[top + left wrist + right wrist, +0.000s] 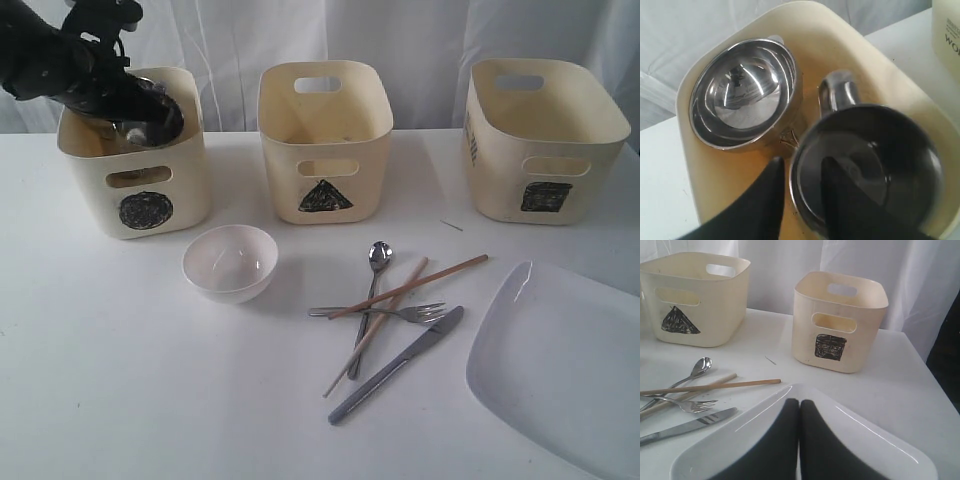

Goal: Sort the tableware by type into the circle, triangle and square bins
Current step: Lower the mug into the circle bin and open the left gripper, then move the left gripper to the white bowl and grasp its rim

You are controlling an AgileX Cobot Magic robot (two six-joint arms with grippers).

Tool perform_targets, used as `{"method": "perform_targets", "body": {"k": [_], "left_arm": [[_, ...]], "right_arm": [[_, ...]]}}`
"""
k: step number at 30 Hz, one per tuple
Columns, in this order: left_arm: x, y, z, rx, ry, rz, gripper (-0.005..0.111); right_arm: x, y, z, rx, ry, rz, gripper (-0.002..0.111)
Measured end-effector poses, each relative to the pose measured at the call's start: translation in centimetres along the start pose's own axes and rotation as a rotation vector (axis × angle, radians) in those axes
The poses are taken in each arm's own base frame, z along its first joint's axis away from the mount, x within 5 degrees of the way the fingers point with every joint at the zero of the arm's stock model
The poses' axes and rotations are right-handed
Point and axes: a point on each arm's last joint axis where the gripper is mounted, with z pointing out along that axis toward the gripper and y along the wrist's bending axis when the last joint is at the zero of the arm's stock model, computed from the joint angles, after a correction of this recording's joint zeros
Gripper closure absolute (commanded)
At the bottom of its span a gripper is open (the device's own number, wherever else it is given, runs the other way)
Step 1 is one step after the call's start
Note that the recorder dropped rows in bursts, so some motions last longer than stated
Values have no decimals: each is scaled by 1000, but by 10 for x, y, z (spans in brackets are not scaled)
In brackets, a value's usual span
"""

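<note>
Your left claw [801,162] is down in the mouth of the cream plastic tub marked with a black scribbled circle [850,45], at the far left of the white desk [120,380]. Its fingers stand apart astride the rim of a steel mug with a loop handle [875,165], one inside the cup and one outside, with a gap showing at the inner finger. You cannot tell whether the mug rests on the tub's floor. A shiny round steel bowl [740,95] sits beside it in the same tub. Your right claw [799,402] has its fingers pressed together, holding nothing, above the large white rounded-rectangle plate [880,445] at the desk's right front. The matching tub with a black triangle [325,120] stands in the middle and the one with a black square [545,120] on the right. The small white bowl [230,262] sits in front, between the circle and triangle tubs. The steel spoon [379,255], steel fork [415,314], steel knife [396,365] and two wooden chopsticks [450,271] lie crossed in a loose pile before the triangle tub.
</note>
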Motion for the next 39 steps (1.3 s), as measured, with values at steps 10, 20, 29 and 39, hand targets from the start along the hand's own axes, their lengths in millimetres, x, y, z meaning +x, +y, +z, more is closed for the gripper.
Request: {"method": "perform_targets", "body": {"k": [10,20,29,39], "left_arm": [[-19,16,-45,-18,-42,-85,61],[-18,-13,-84,177,92,-11,61],[20,-43,-80,285,261,40,61],[49,-55,-67,310,291,22,57]], "right_arm": [[0,0,0,0,0,0,108],[0,0,0,0,0,0,108],[0,0,0,0,0,0,108],[0,0,0,0,0,0,108]]}}
